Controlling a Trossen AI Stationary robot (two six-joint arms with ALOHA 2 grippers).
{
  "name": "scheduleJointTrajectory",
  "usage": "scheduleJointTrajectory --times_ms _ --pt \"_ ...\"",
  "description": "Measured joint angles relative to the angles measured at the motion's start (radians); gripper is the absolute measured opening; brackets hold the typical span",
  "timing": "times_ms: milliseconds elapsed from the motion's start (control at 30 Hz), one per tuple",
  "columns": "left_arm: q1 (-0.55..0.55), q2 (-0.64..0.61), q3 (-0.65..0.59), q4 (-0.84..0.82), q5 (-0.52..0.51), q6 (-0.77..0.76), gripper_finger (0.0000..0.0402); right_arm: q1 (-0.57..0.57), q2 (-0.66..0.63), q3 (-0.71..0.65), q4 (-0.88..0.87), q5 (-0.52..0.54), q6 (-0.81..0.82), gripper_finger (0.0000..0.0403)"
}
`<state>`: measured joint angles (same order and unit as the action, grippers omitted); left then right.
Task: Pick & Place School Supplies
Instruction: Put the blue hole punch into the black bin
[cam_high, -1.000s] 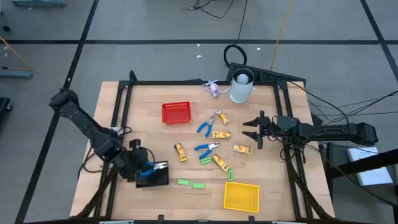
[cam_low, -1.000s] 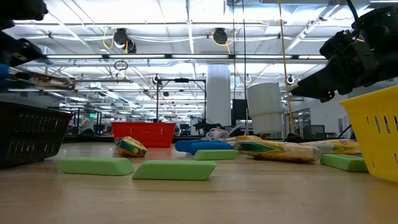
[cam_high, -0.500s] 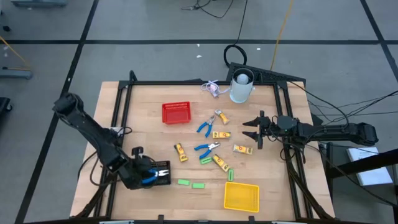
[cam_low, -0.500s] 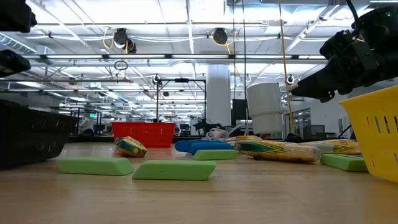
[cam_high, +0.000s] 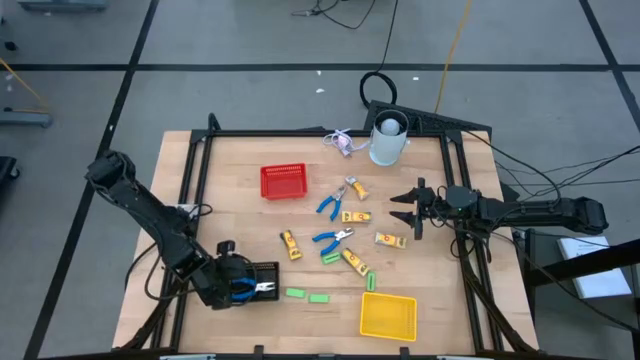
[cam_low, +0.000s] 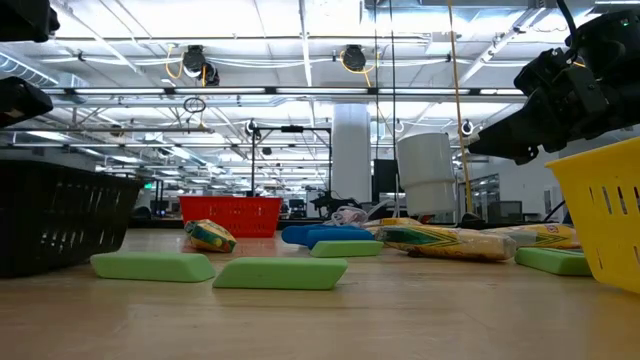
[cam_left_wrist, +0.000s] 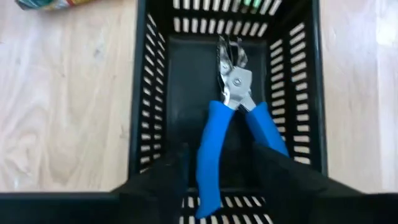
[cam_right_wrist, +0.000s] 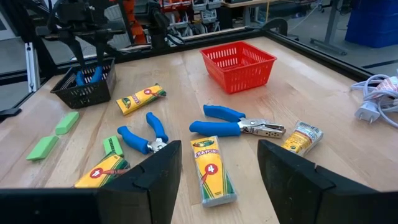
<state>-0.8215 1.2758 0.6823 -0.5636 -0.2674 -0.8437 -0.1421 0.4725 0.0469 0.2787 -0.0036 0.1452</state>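
Observation:
A blue-handled pair of pliers (cam_left_wrist: 233, 93) lies flat on the floor of the black basket (cam_high: 268, 284) near the table's front left. My left gripper (cam_left_wrist: 221, 155) is open over that basket (cam_left_wrist: 140, 93), one finger on each side of the handle ends. More school supplies are spread over the table's middle: two blue pliers (cam_high: 331, 203), yellow crayon boxes (cam_high: 390, 240) and green erasers (cam_high: 294, 293). My right gripper (cam_high: 405, 213) hangs open at the table's right side, above a crayon box (cam_right_wrist: 211, 168), holding nothing.
A red basket (cam_high: 283, 181) stands at the far left of the middle, a yellow basket (cam_high: 388, 315) at the near edge, and a white cup (cam_high: 389, 140) at the far edge beside a coiled cable (cam_high: 342, 143). Black frame rails (cam_high: 190, 190) line the table's sides.
My left gripper has gone down and a little toward the table's right, over the black basket. The pliers, held above the basket's rim a second ago, now lie on its floor. The basket has slid slightly toward the right.

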Motion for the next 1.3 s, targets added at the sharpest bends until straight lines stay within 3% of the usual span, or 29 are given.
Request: scheduleJointTrajectory --times_ms 100,200,300,433,500,567,633,800,867,967,1100,1233,1300 --pt "0.000 0.000 0.000 -0.001 -0.032 0.015 0.0250 0.000 0.000 0.000 0.000 0.000 0.000 0.0201" --pt "0.000 0.000 0.000 -0.003 -0.134 0.047 0.0286 0.000 0.000 0.000 0.000 0.000 0.000 0.0201" --pt "0.000 -0.010 0.000 -0.003 -0.306 0.102 0.0307 0.000 0.000 0.000 0.000 0.000 0.000 0.0201" --pt "0.012 -0.031 0.000 0.053 -0.611 0.215 0.0317 0.000 0.000 0.000 0.008 0.000 -0.001 0.0201" --pt "0.026 -0.045 -0.015 0.147 -0.731 0.316 0.0315 0.000 0.000 0.000 0.009 0.000 -0.003 0.0201" --pt "0.058 -0.058 -0.054 0.306 -0.770 0.445 0.0310 0.000 0.000 0.000 0.009 0.000 -0.003 0.0201" --pt "0.115 -0.076 -0.121 0.505 -0.709 0.593 0.0304 0.000 0.000 0.000 0.010 0.000 -0.005 0.0201" --pt "0.343 -0.080 -0.340 1.103 -0.298 0.874 0.0290 0.000 0.000 0.000 0.031 0.000 -0.026 0.0201" --pt "0.453 -0.081 -0.400 1.241 -0.173 0.903 0.0286 0.000 0.000 0.000 0.047 0.000 -0.027 0.0201" --pt "0.619 -0.082 -0.447 1.275 -0.006 0.882 0.0282 0.000 0.000 0.000 0.055 0.000 -0.030 0.0201" --pt "0.771 -0.081 -0.473 1.276 0.076 0.840 0.0286 0.000 0.000 0.000 0.056 0.001 -0.034 0.0201" --pt "0.850 -0.082 -0.465 1.271 0.005 0.827 0.0293 0.000 0.001 0.000 0.088 0.000 -0.028 0.0201" --pt "0.863 -0.082 -0.465 1.256 0.005 0.748 0.0295 0.000 0.005 0.000 0.098 0.000 -0.027 0.0201"
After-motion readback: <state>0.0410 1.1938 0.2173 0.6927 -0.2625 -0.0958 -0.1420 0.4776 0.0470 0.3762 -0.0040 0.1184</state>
